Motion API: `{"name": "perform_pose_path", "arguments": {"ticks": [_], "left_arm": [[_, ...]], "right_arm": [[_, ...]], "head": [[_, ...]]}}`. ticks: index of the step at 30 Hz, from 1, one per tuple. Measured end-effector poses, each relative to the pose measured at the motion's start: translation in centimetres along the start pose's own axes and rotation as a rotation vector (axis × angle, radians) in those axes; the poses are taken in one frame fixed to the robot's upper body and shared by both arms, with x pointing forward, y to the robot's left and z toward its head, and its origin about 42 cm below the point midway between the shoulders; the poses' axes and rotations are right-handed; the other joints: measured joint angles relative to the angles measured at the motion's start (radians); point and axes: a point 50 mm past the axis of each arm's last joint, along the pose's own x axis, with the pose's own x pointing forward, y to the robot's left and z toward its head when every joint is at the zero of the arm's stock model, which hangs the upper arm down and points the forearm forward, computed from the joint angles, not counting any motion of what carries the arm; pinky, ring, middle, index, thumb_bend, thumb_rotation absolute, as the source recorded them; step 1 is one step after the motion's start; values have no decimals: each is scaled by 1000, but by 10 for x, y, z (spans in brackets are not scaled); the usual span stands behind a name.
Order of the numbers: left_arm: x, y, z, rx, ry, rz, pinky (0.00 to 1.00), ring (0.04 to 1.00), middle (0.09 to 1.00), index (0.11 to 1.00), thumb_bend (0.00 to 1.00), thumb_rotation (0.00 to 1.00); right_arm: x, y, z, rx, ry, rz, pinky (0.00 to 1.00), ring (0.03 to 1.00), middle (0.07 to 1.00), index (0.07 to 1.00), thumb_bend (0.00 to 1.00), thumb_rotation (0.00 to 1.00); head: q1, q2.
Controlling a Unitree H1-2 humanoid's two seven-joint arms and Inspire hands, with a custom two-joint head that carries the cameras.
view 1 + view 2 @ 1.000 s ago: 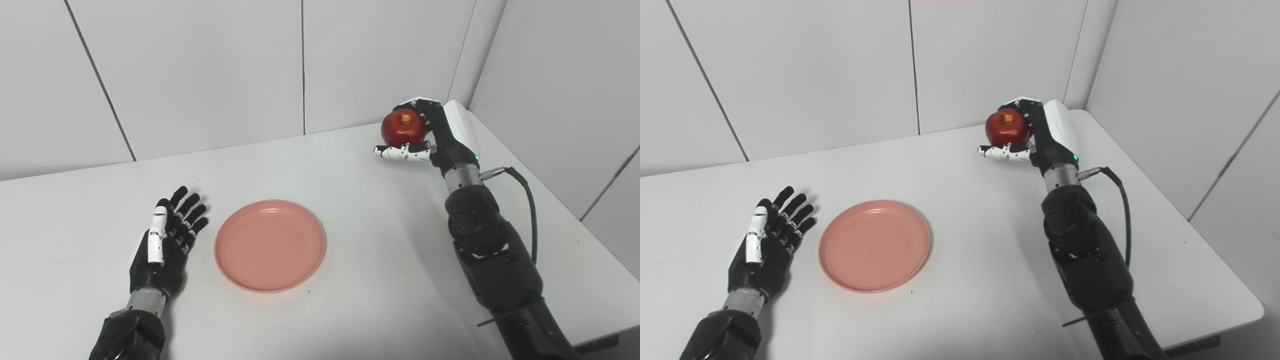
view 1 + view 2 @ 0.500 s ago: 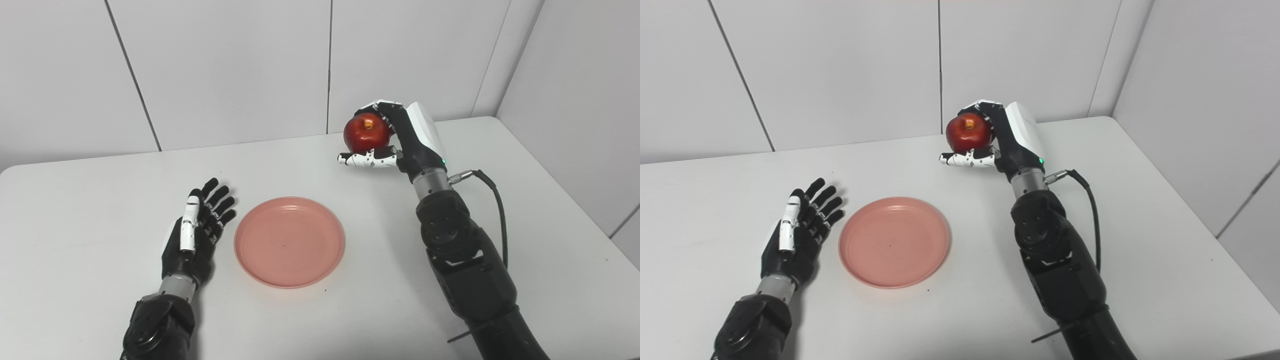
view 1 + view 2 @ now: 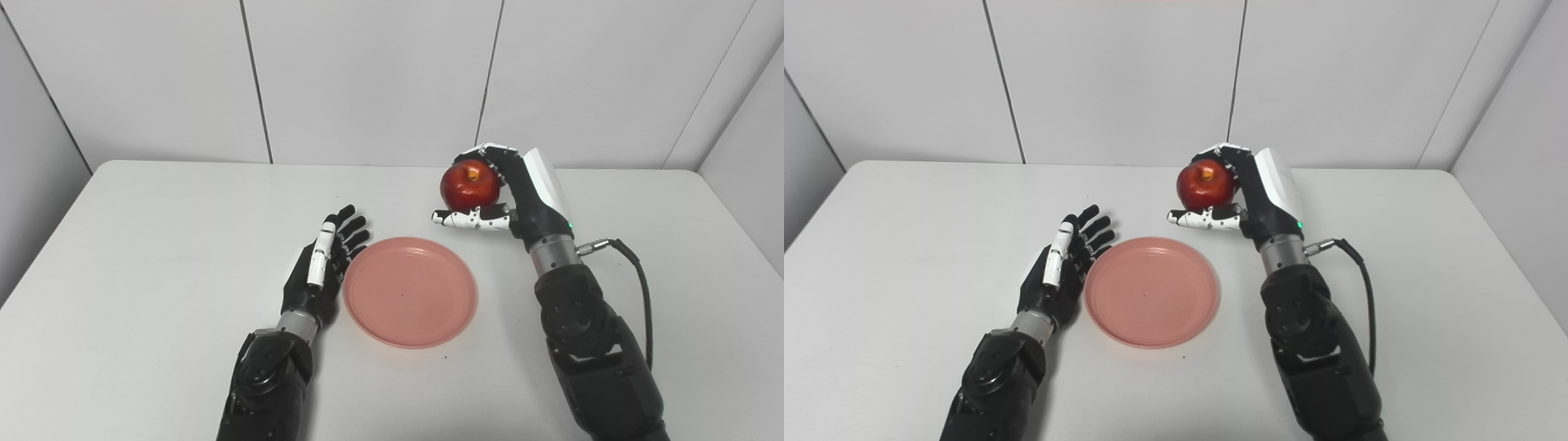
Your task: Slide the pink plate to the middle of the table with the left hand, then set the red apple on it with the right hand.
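I see the pink plate [image 3: 410, 292] lying bare near the middle of the white table [image 3: 153, 245], nothing in it. My left hand [image 3: 321, 269] rests just beside its left rim, fingers spread, grasping nothing. My right hand [image 3: 514, 193] grips the red apple [image 3: 470, 184] above the table, beyond the plate's far right edge.

I see a plain white table [image 3: 153, 257] with rounded far corners. One pink plate [image 3: 410, 292] lies flat near its middle, and my left hand [image 3: 321, 269] rests beside the plate's left rim
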Motion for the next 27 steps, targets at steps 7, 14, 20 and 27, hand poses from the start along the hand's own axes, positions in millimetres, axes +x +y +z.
{"name": "perform_pose_path", "arguments": {"ticks": [7,14,20,27], "left_arm": [[0,-4,0,11,1,9,870,867,874,870,394,1000],[1,-7,0,-1,-3,34,856,854,870,865,393,1000],[1,-6,0,-12,-7,52,854,856,873,869,388,1000],[0,-5,2,-13,-15,69,871,871,885,877,381,1000]], "right_arm": [[-1,20,15,40,-51,44,393,458,506,487,509,133],[-3,35,18,50,-73,82,395,463,510,487,507,133],[-2,43,15,57,-67,98,393,464,510,487,506,133],[-4,54,7,52,-28,120,406,471,518,488,507,133]], "head": [[52,9],[49,15],[38,21],[26,31]]}}
